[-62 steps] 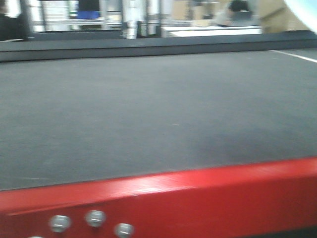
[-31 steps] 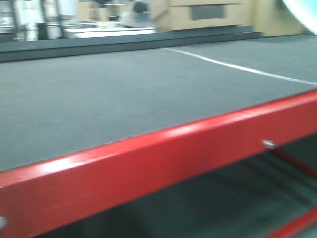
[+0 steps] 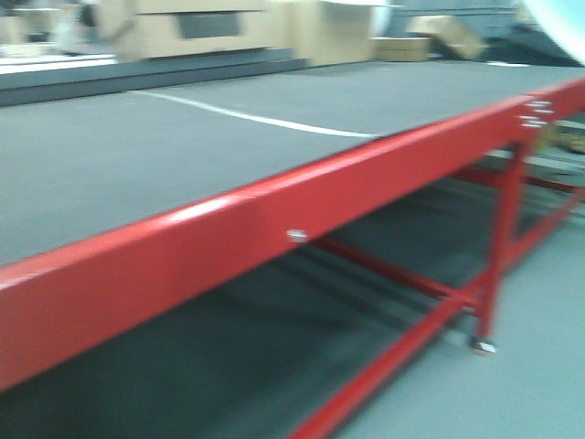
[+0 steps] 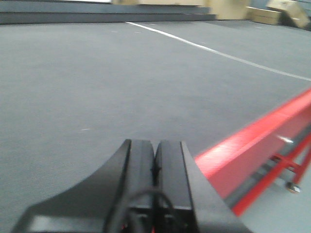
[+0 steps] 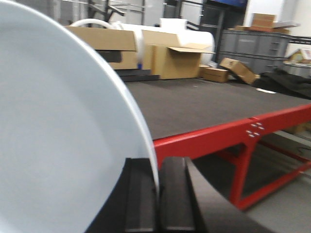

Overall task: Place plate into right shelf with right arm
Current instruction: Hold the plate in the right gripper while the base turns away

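The right jaws pinch the rim of the round, glossy white plate (image 5: 58, 145), held upright near the red-framed grey tabletop (image 5: 204, 104). The left jaws are pressed together, empty. Likely the carrying step; next, the shelf, not in view, must come within reach.

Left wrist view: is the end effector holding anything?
No, the left end effector is shut, jaws pressed together with nothing between them; the plate is in the right end effector.
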`<state>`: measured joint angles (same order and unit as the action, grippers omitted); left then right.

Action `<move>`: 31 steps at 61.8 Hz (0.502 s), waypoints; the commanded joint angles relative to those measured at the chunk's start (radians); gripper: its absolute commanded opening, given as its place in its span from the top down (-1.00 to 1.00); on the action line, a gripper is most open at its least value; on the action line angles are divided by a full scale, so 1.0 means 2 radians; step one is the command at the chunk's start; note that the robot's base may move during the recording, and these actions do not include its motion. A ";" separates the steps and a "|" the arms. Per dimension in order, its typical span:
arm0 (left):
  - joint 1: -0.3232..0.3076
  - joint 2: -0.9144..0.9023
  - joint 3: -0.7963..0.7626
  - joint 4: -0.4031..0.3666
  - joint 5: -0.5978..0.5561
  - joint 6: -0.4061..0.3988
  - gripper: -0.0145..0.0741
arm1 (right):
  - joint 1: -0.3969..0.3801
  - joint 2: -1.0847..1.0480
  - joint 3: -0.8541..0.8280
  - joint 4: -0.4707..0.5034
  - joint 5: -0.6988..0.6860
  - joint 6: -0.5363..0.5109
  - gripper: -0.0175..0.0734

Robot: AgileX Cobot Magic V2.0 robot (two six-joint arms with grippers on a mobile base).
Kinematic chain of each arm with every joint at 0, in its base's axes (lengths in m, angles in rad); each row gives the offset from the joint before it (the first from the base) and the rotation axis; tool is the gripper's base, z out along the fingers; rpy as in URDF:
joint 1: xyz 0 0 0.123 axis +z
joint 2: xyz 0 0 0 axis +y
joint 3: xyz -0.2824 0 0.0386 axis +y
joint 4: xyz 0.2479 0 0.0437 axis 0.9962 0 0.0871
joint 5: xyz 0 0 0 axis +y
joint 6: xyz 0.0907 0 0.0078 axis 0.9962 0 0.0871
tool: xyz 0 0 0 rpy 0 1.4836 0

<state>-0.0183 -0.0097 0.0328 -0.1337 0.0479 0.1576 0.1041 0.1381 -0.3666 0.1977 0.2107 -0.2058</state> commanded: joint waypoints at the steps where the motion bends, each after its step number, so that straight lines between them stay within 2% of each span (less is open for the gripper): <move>1: -0.001 -0.005 0.005 -0.004 -0.045 -0.004 0.96 | -0.004 0.004 -0.013 0.004 -0.046 -0.001 0.49; 31: -0.001 -0.005 0.005 -0.004 -0.045 -0.004 0.96 | -0.004 0.004 -0.013 0.004 -0.046 -0.001 0.49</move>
<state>-0.0183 -0.0097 0.0328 -0.1337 0.0479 0.1576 0.1041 0.1381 -0.3666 0.1977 0.2107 -0.2058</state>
